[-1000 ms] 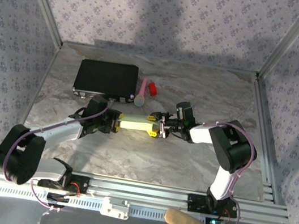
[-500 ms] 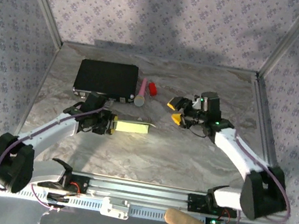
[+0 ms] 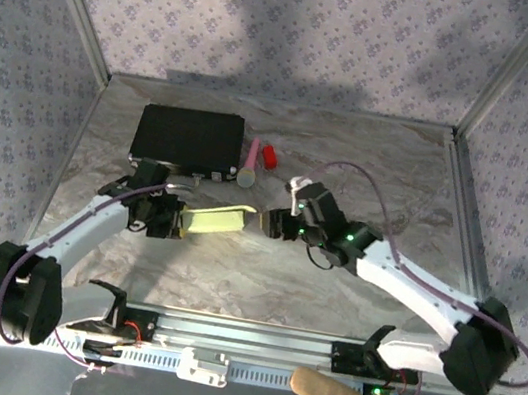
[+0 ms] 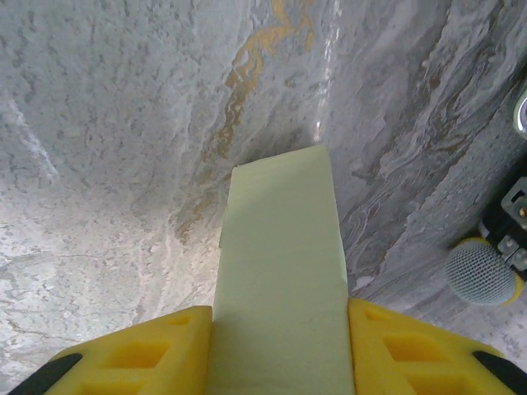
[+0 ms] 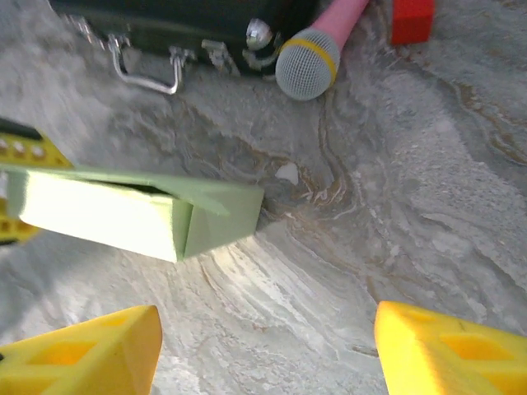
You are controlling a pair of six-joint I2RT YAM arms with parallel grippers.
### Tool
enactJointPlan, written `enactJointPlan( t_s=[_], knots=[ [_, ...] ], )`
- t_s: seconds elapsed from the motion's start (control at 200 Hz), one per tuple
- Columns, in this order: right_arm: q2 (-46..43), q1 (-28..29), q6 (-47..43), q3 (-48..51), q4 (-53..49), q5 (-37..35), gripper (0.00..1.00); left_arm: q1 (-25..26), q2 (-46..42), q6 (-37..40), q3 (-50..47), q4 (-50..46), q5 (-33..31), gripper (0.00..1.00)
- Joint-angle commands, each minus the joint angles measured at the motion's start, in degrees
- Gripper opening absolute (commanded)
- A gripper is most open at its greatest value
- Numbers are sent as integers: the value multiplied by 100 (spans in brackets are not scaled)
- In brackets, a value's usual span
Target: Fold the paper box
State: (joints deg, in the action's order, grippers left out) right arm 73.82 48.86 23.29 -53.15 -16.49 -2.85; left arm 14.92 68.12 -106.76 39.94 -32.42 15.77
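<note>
Left arm bent, reaching in from near-left base; left tool (image 3: pixel 177 220) clamped on paper box (image 3: pixel 216 219), left of centre over counter (image 3: pixel 328 300). Right arm stretched low leftward; right tool (image 3: pixel 268 223) wide, empty, just right of box.

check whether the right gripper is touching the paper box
Apart. The right wrist view shows bare table between the right gripper and the paper box, which sits ahead of its open jaws.
</note>
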Motion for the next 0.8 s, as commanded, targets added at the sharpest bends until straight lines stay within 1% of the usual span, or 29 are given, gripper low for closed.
enactJointPlan(
  t_s=[0.0,0.145,0.17,0.245,0.405,0.575,0.665,0.795],
  knots=[
    [513,278,-501,-573,-252,-466,71,-232,212,167,157,-607,-73,40],
    [1177,334,-593,-1128,-267,-297,70,-498,450,482,367,-612,50,41],
    [1279,329,-613,-1212,-282,-305,70,-536,494,541,420,-778,92,41],
    [1538,327,-699,-1461,-332,-299,70,-644,614,702,537,-834,154,42],
    [2147,294,-832,-2198,-552,-155,69,-743,803,879,669,-861,241,43],
    [2655,273,-920,-2705,-749,-163,65,-814,937,1025,730,-785,295,46],
    [2769,273,-927,-2816,-825,-102,62,-865,999,1108,755,-730,329,49],
    [2770,280,-847,-2693,-695,-90,62,-885,1108,1263,838,-697,365,52]
  ],
)
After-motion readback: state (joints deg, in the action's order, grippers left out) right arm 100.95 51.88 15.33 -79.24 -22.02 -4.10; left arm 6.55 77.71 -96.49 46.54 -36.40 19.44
